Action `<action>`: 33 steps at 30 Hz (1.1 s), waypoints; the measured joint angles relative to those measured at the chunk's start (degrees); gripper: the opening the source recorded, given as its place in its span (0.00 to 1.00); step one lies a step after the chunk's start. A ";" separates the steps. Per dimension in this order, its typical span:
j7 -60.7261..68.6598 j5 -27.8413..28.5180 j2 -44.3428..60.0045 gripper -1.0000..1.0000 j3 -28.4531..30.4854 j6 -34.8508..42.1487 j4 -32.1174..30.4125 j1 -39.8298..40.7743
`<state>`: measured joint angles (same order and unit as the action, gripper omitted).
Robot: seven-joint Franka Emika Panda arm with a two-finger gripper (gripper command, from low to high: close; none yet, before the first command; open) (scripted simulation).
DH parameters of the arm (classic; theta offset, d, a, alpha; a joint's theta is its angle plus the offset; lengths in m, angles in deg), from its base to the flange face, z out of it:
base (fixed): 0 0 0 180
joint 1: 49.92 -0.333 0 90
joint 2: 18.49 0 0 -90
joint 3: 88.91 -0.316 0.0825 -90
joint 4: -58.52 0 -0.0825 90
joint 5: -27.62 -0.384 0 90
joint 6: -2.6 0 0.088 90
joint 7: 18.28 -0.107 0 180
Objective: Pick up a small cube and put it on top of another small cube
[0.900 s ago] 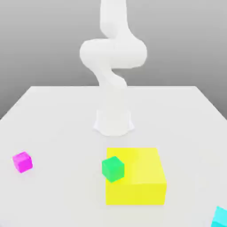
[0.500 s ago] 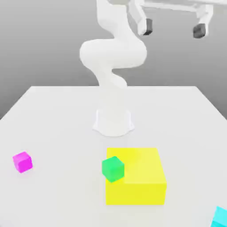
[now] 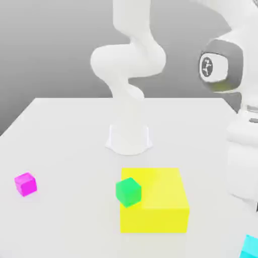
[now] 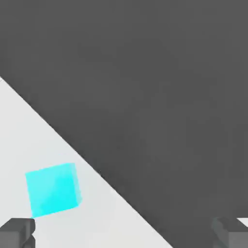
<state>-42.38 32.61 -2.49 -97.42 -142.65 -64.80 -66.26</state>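
**Gripper wide open nr cyan cube**

Cyan cube (image 3: 249,248) is nearest, in the bottom corner at the ext. view's right, partly cut off by the frame. Hand view has it whole: flat on the white table (image 3: 65,136), close to a table edge w/ dark grey beyond, turned at a slight angle to the fingers.

Next back, approx. mid-table, is the yellow block (image 3: 158,194), low & much bigger than the cubes. Green cube (image 3: 128,192) is at the block's near corner on the ext. view's left, jutting a bit past its side; can't tell for sure how it rests. Magenta cube (image 3: 25,184) is on the table, well apart, at the ext. view's left.

Gripper (image 4: 123,232): fingers spread apart, w/ the cyan cube nr one of them in the hand view. Wrist (image 3: 244,161) hangs at the ext. view's right, part out of frame. Farther back, arm base (image 3: 129,138) stands upright on the table, grey backdrop (image 3: 50,50) behind.
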 joint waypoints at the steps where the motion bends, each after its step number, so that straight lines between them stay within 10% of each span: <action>1: 0.48 0.55 2.11 0.50 -0.26 -0.43 0.29 -0.54; 8: 0.90 4.34 16.74 0.50 0.57 -7.38 2.94 -3.83; 9: 0.75 4.59 17.91 0.00 0.85 -8.26 3.20 -4.07; 20: 2.19 2.67 10.72 0.00 -0.46 -2.80 1.44 -2.99; 33: 9.83 0.20 -16.48 0.00 6.55 4.48 -17.74 8.11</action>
<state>-32.55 32.82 -18.97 -90.87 -138.17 -82.54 -58.15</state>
